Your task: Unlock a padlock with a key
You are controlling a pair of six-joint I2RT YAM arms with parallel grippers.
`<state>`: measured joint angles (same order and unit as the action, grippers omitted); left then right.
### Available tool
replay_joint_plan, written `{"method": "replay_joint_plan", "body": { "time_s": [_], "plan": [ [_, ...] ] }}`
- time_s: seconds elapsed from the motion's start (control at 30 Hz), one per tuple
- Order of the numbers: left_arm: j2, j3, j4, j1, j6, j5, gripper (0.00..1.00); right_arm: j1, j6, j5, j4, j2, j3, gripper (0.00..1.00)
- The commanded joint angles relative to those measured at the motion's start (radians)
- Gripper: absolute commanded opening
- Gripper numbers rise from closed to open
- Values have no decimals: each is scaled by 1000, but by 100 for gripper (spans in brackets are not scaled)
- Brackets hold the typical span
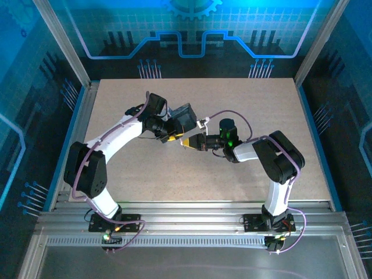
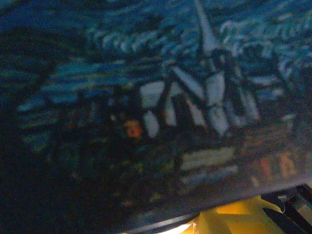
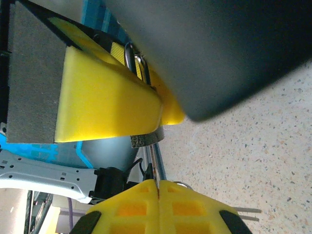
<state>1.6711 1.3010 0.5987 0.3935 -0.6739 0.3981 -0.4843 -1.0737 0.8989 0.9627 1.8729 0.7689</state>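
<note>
In the right wrist view the silver padlock (image 3: 146, 139) sits between the yellow pads (image 3: 102, 97) of my left gripper (image 3: 155, 111), which is shut on it. Its shackle (image 3: 132, 56) sticks out above the pads. My right gripper (image 3: 157, 184) is shut on the key (image 3: 154, 163). The key's thin blade reaches up to the underside of the padlock. In the top view the left gripper (image 1: 174, 138) and the right gripper (image 1: 193, 142) meet tip to tip above the middle of the table, and the lock between them is too small to make out.
The dark blue box with the painting print (image 1: 185, 116) stands just to the right of the left wrist and lies close in front of the left wrist camera (image 2: 185, 97). It also looms blurred at the upper right (image 3: 219, 48). Speckled tabletop (image 1: 232, 186) lies all around.
</note>
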Motion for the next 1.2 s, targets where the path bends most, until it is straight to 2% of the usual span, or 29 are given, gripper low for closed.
{"method": "replay_joint_plan", "body": {
  "time_s": [0.0,0.43,0.7,0.87,1.0,1.17],
  "plan": [
    [0,15,8,12,16,78,0,-13,-4,-45,56,21,52,0],
    [4,-25,-45,25,-37,118,0,-20,-63,-99,118,30,85,0],
    [-3,-51,-79,45,-133,114,0,-44,-145,-145,222,61,135,0],
    [-47,-89,-104,-2,-214,93,0,-34,-149,-149,218,38,116,0],
    [-73,-119,-131,-22,-283,70,0,-32,-94,-158,124,13,54,4],
    [-57,-95,-114,-27,-306,32,0,-30,-82,-164,102,15,20,14]
  ]
}}
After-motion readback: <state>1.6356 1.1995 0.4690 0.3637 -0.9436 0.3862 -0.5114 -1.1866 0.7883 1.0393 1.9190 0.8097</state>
